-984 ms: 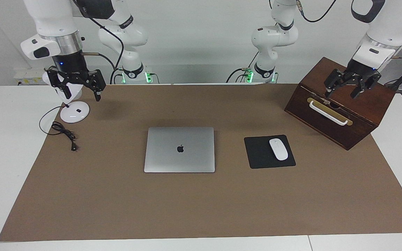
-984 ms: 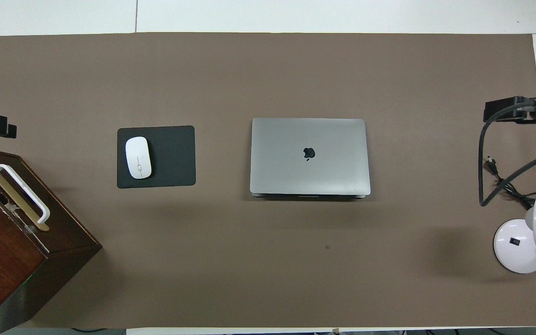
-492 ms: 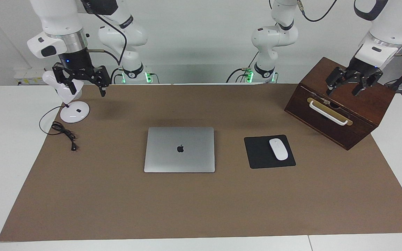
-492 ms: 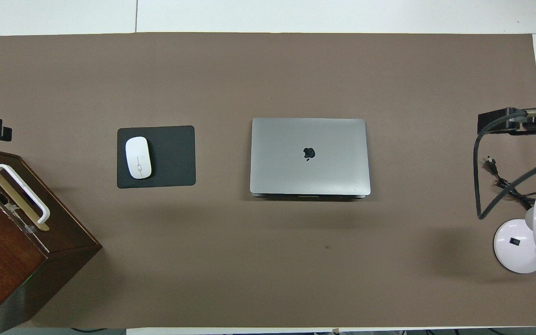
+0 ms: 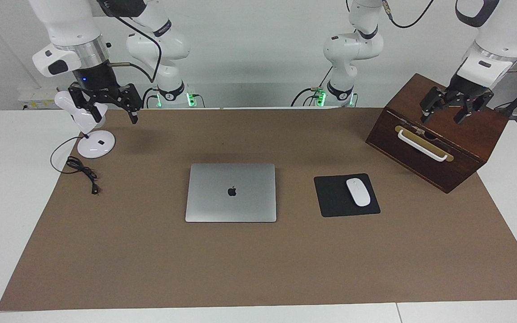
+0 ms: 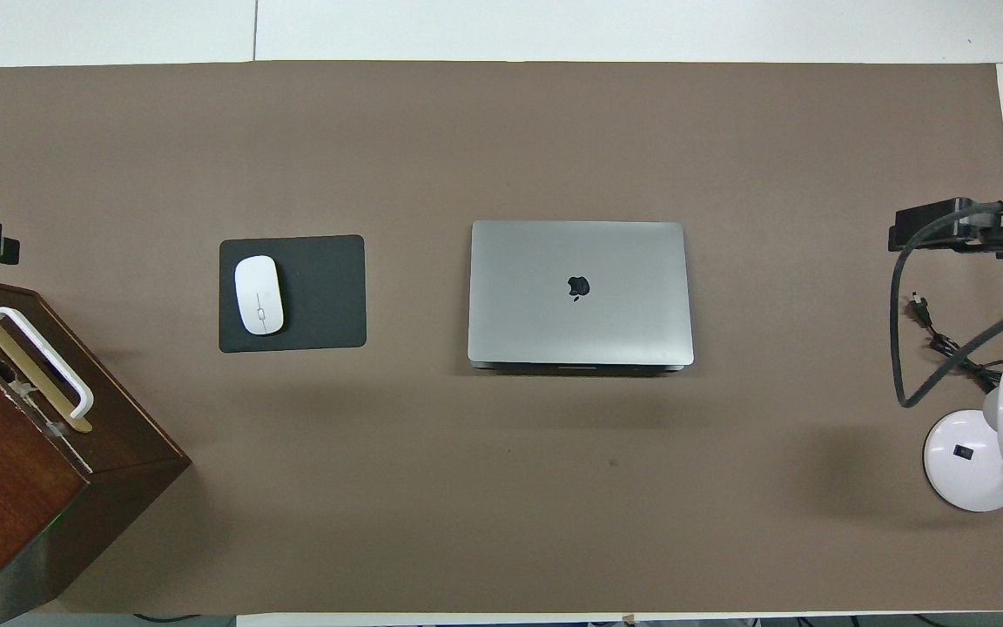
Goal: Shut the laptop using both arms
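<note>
While both sets of jaws stand open and hold nothing, each hangs in the air at its own end of the desk. The right gripper (image 5: 108,107) is over the corner of the brown mat (image 5: 258,269) at the right arm's end, on the robots' edge, just beside the head of the white desk lamp (image 5: 89,130); its fingers point down with a clear gap between the tips. The left gripper (image 5: 455,107) is over the top of the dark wooden box (image 5: 438,148) at the left arm's end, fingers spread and apart from the wood as far as the facing view shows. In the overhead view only a black edge of each gripper shows, at the two side edges of the picture.

The laptop (image 5: 230,192) lies flat on the mat near the middle of the desk, lid down, dark logo up. From overhead the lid (image 6: 580,292) sits square on the base, with a thin dark line along the edge nearest the robots. Neither gripper is near it.

Beside the laptop, toward the left arm's end, lies a black mouse pad (image 5: 337,199) with a white mouse (image 5: 358,192) on it. The box stands turned at an angle at the left arm's corner, with a white handle (image 5: 421,145) on a brass plate. The lamp's black cord (image 5: 81,169) lies coiled at the mat's edge.
</note>
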`<state>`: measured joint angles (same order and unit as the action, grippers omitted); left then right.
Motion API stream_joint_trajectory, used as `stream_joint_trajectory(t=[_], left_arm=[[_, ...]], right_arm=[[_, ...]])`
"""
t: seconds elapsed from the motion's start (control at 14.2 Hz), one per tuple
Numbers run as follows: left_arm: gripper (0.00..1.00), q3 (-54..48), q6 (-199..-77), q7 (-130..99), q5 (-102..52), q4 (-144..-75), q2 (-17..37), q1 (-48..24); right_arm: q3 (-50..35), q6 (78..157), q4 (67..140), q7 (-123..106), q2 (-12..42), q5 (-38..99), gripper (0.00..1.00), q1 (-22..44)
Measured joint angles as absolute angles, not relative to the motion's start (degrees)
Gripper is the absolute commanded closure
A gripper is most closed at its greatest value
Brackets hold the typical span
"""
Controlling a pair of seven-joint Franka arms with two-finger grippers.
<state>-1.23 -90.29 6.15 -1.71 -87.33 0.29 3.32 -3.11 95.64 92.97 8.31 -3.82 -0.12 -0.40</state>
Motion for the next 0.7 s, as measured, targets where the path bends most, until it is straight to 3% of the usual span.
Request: stream_joint_trajectory(t=[0.7], left_arm=[[0.0,-1.23,-90.32,6.14,-1.54,-87.33,0.29,3.32]], right_arm=[[-3.07,95.22,92.98,8.31,-3.82,-0.11,0.0,-0.4]])
